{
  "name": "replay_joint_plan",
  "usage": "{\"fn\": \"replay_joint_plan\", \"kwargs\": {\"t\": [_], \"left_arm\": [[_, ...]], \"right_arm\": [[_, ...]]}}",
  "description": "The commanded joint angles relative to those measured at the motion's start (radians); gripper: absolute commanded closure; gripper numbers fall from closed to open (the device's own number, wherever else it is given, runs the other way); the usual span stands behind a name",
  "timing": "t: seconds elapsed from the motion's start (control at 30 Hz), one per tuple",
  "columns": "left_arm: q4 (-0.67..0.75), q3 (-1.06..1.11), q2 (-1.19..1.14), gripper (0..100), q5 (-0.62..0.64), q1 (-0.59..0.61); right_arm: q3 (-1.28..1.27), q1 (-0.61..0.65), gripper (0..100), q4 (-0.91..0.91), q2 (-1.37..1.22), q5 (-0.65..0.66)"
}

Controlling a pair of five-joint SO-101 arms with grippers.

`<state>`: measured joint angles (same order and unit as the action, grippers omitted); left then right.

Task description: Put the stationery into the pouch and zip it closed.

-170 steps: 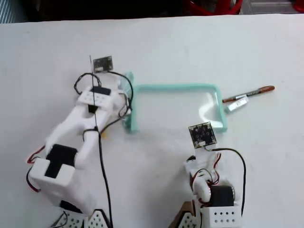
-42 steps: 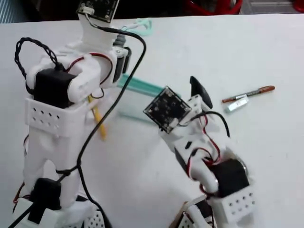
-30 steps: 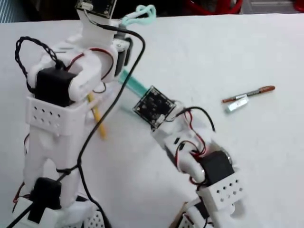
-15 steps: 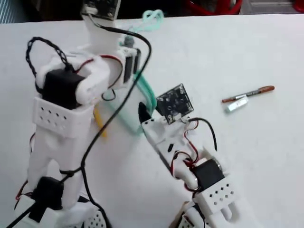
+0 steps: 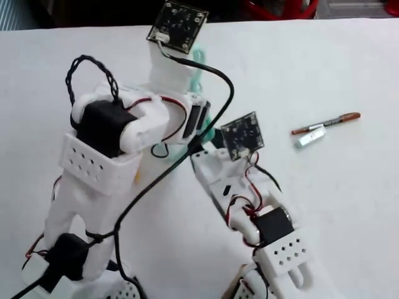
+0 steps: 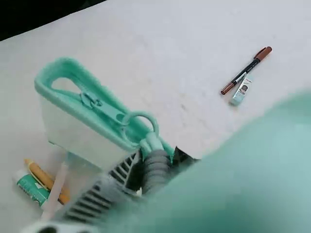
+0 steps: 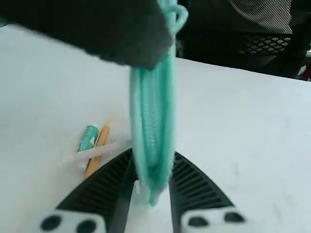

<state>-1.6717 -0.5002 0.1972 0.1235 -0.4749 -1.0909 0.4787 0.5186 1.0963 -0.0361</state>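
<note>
**Two-arm handling of the pouch: high and wrist views.** The clear-walled pouch with mint-green zip edging point(image 6: 80, 116) was raised above the white worktop point(image 5: 324, 62). It was held between the two arms near the centre of the high view. There its mint edge ran roughly from 12 to 6 o'clock.

The left tool point(image 7: 150, 46) was clenched on the grey ribbed zip pull of the pouch. The right tool point(image 7: 151, 183) grasped the opposite end, with a black ribbed finger point(image 7: 116, 179) pressed to each side of the edging. A mint ring point(image 6: 141, 127) on the zip line sat just beside the left tool's fingers.

A slim brown-capped pen point(image 5: 326, 123) lay on the worktop at 3 o'clock from the pouch, well apart from it. A small pale block point(image 5: 310, 137) lay just beside the pen on its 7 o'clock side.

A yellow pencil point(image 6: 46, 180), a green-and-white tube point(image 6: 30, 189) and a translucent white stick point(image 6: 57, 184) lay together on the worktop. They were at about 8 o'clock from the pouch, under the left arm.
</note>
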Motion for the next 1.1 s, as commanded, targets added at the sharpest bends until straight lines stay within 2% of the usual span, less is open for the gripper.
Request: {"fn": "replay_joint_plan", "kwargs": {"t": [0.0,0.13,0.33,0.47,0.67,0.9,1.07], "left_arm": [[-0.008,-0.014,0.079,89,0.003,-0.001],[-0.043,-0.006,0.165,89,0.003,-0.005],[-0.094,0.041,0.202,89,0.003,-0.039],[-0.035,0.183,0.202,89,-0.003,-0.087],[0.078,0.358,0.205,89,-0.1,-0.173],[0.083,0.437,0.202,89,-0.106,-0.185],[0.084,0.522,0.209,89,-0.212,-0.18]], "right_arm": [[0.009,-0.076,98.1,-0.021,0.019,-0.044],[0.018,-0.124,98.1,0.007,0.025,-0.087],[0.021,-0.117,98.1,0.067,0.131,-0.095],[0.021,-0.119,98.1,0.104,0.188,-0.094],[0.021,-0.124,98.1,0.108,0.199,-0.094],[0.028,-0.125,98.1,0.104,0.199,-0.094],[0.026,-0.159,98.1,0.102,0.197,-0.092]]}}
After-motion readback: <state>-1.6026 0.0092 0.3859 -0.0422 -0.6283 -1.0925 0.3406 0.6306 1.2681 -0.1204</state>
